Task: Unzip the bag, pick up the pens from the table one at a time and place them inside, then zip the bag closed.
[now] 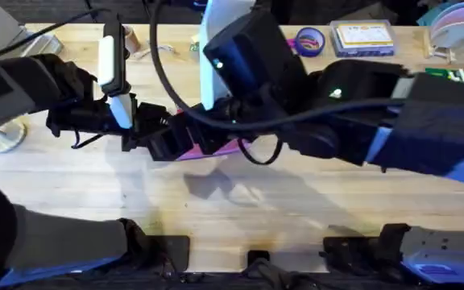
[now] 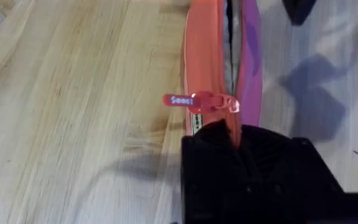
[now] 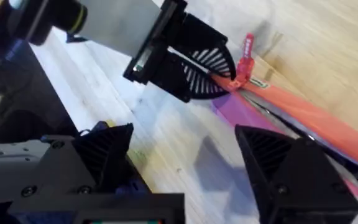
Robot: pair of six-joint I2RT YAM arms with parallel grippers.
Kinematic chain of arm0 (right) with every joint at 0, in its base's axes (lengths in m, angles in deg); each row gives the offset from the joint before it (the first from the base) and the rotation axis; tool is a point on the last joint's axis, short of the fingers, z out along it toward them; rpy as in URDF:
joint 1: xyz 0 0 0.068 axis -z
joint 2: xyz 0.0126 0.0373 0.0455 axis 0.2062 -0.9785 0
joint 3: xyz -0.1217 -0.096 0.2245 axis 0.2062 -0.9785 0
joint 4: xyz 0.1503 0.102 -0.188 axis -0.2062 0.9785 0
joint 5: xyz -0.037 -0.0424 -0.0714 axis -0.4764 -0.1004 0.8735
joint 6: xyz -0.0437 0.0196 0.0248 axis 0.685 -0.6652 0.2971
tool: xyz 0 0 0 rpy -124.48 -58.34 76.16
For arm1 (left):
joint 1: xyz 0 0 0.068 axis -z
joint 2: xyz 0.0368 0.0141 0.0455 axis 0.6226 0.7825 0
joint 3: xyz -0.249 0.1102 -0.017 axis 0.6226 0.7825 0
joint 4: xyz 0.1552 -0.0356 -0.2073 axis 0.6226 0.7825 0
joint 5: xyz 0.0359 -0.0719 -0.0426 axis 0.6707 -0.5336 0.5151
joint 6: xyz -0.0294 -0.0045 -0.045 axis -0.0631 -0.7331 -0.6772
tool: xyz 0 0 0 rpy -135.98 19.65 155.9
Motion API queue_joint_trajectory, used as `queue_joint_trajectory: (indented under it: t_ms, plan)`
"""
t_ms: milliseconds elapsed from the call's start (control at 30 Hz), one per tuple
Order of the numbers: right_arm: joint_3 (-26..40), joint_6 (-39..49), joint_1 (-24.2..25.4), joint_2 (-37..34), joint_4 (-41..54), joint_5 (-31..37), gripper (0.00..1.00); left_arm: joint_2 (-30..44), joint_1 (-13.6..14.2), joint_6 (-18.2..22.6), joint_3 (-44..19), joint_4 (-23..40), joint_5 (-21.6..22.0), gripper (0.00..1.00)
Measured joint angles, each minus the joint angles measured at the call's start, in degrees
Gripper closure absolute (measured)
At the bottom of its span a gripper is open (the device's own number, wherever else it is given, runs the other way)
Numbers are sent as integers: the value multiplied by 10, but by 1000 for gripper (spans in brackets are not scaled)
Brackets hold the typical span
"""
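the left gripper (image 3: 219, 78) pinches one end of the pink bag (image 2: 213, 62), just behind the zipper pull (image 2: 194, 101). the right gripper (image 3: 191, 165) hangs spread wide above the table (image 1: 240, 205), holding nothing. the bag lies at the middle of the overhead frame, partly unzipped, mostly under the two arms.

Along the far edge ahead of me: 1 purple tape roll (image 1: 310, 40), just beside it 1 clear plastic box (image 1: 364, 37) with yellow contents, a pale disc-shaped object on a stand (image 1: 455, 22) near the far right corner, green packaging (image 1: 456, 76) below that.
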Motion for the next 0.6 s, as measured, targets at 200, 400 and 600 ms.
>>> queue_joint_trajectory:
  t_ms: [200, 400, 600]
  plan:
    - [0, 27, 26, 18, 40, 12, 5, 0, 0, 0, 0, 0, 0, 958]
    - [0, 72, 42, 33, 60, 17, 5, 0, 0, 0, 0, -2, -3, 523]
    - [6, 114, 93, 65, 105, 15, 4, 0, 0, -2, 0, -2, -5, 8]
